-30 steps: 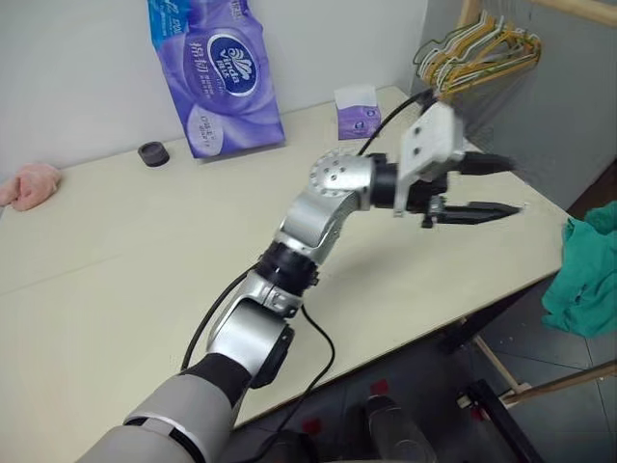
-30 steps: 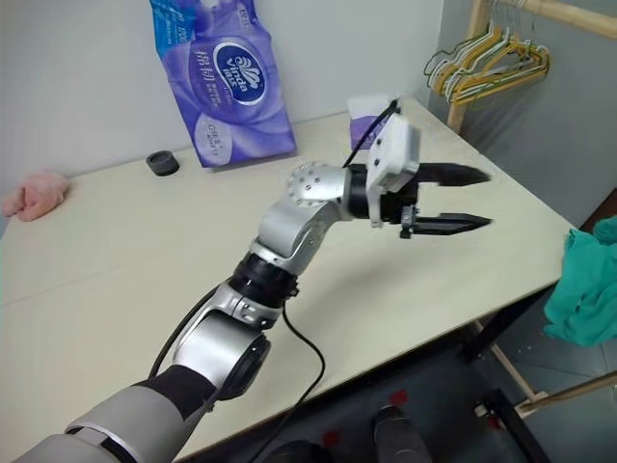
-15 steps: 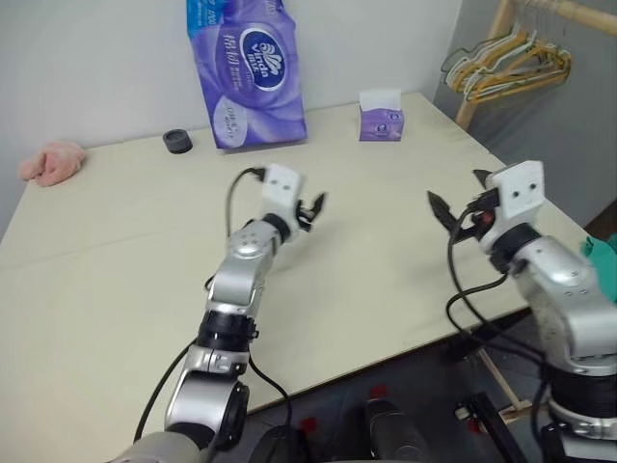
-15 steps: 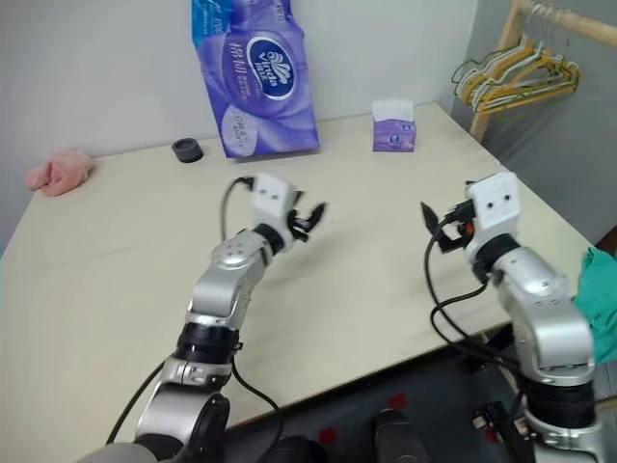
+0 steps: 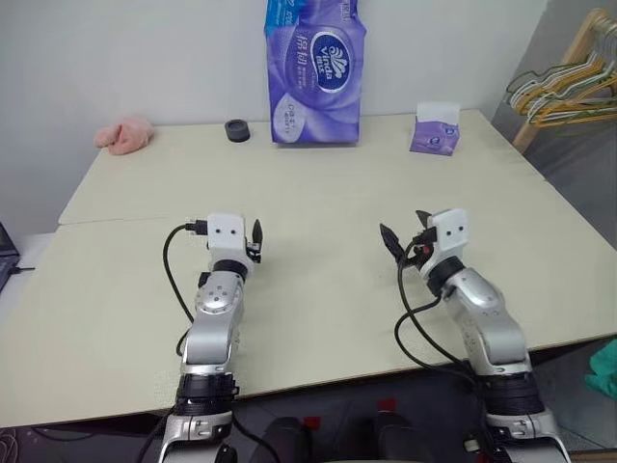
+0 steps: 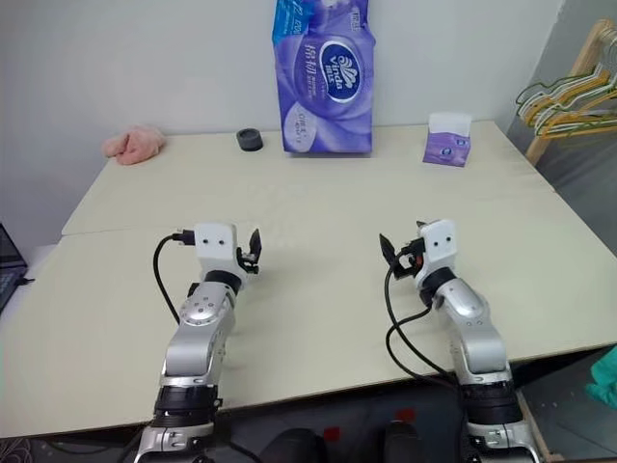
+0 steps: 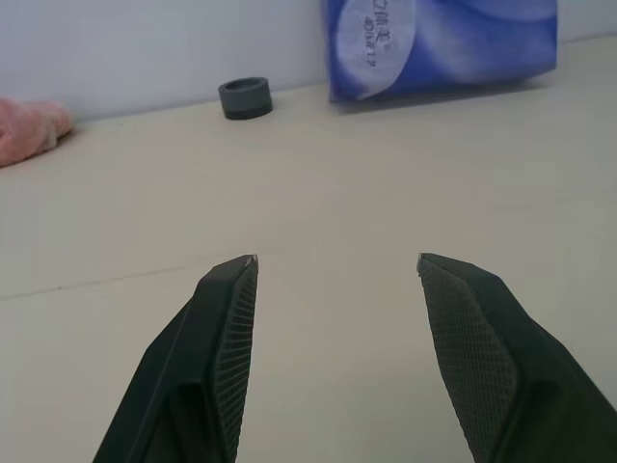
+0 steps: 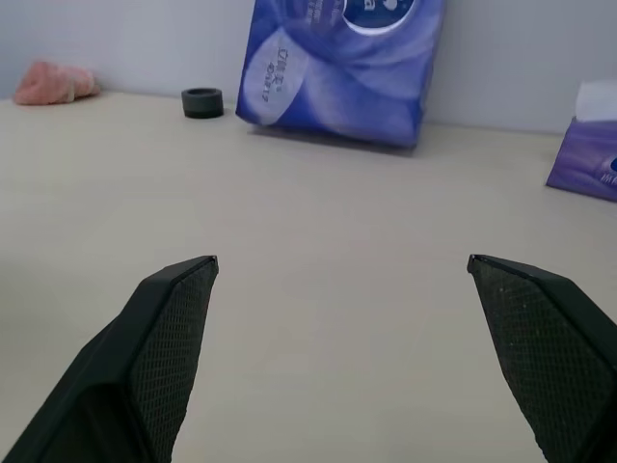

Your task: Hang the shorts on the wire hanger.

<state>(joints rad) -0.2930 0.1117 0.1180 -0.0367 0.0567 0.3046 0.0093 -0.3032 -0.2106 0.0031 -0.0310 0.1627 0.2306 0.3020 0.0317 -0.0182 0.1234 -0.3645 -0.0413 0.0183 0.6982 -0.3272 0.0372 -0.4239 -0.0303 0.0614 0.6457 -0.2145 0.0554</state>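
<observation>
Both arms level over bare bench [image 5: 318,193]; left gripper [image 7: 337,275] parted, right gripper [image 8: 342,270] wide, both empty. Shorts [image 5: 605,365] off bench's near right edge; wire hanger indistinguishable among rack hangers [image 5: 564,92]. Risk: long reach, cloth slipping floorward.

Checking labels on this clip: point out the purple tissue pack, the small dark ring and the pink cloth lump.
Purple tissue pack [image 6: 325,82], right eye view, on its printed front face.
Small dark ring [image 6: 250,140], right eye view, on its top rim.
Pink cloth lump [image 5: 124,135], left eye view, on its middle.
</observation>
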